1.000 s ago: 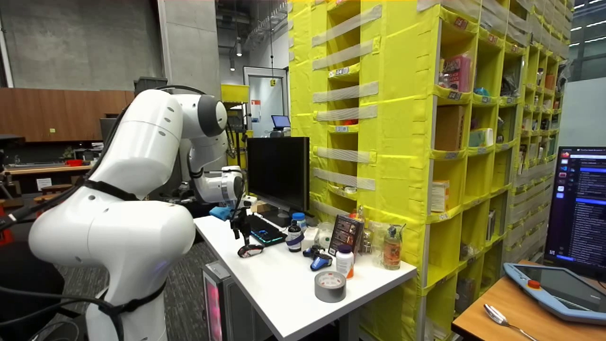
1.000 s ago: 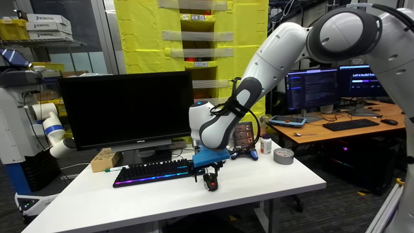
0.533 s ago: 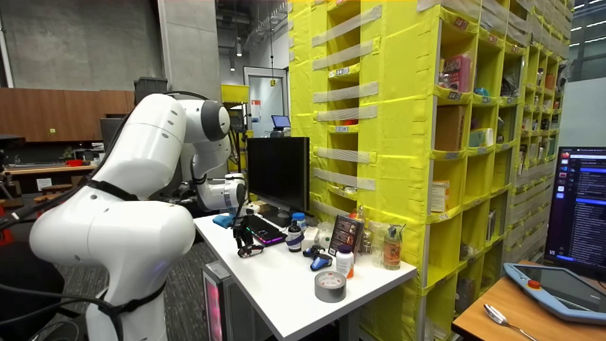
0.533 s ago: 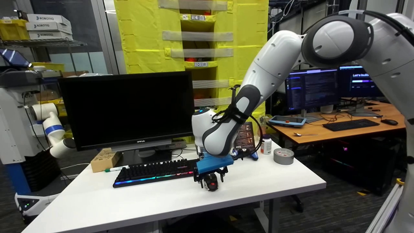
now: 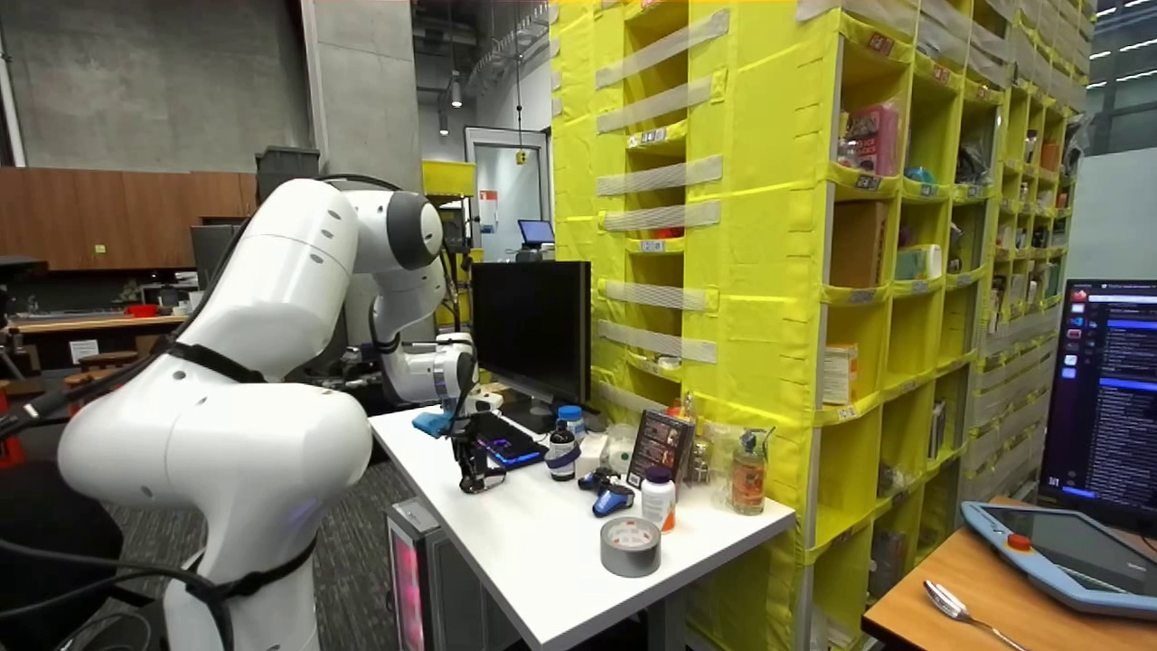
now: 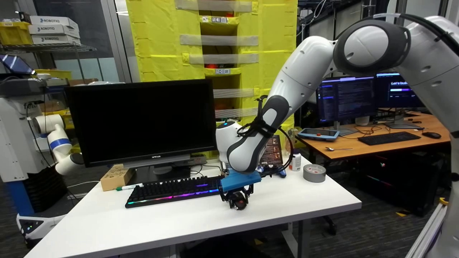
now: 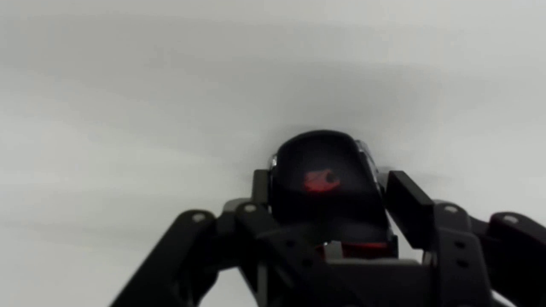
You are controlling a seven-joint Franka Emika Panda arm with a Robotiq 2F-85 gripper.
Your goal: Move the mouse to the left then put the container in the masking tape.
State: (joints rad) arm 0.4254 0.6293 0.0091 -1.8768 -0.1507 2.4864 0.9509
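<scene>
I had the hand (image 7: 327, 187) low over the table (image 6: 161, 223), pinching the mouse (image 7: 326, 204) by its two long sides. In the wrist view its dark, red-marked back showed plainly between the jaws (the table around it came through blurred), though I couldn't tell whether its underside met the surface. In an exterior view the mouse was just right of the keyboard (image 6: 175, 190) and a little nearer, with the monitor (image 6: 143, 122) standing beyond the keys. The box (image 6: 116, 177) sat far left, and the marker (image 6: 129, 186) lay just beside it on the near side. In an exterior view the tape (image 5: 631, 561) lay flat toward the near end of the table, well apart from the mouse. The container (image 5: 658, 502) stood upright just beyond it on the right, outside the ring, its purple cap on. To its left I saw the controller (image 5: 613, 500), blue and black, and farther left the dark bottle (image 5: 560, 448) with a band round it. A case (image 5: 660, 448) stood tilted beyond the container, and the brown bottle (image 5: 748, 484) stood by the right edge.
</scene>
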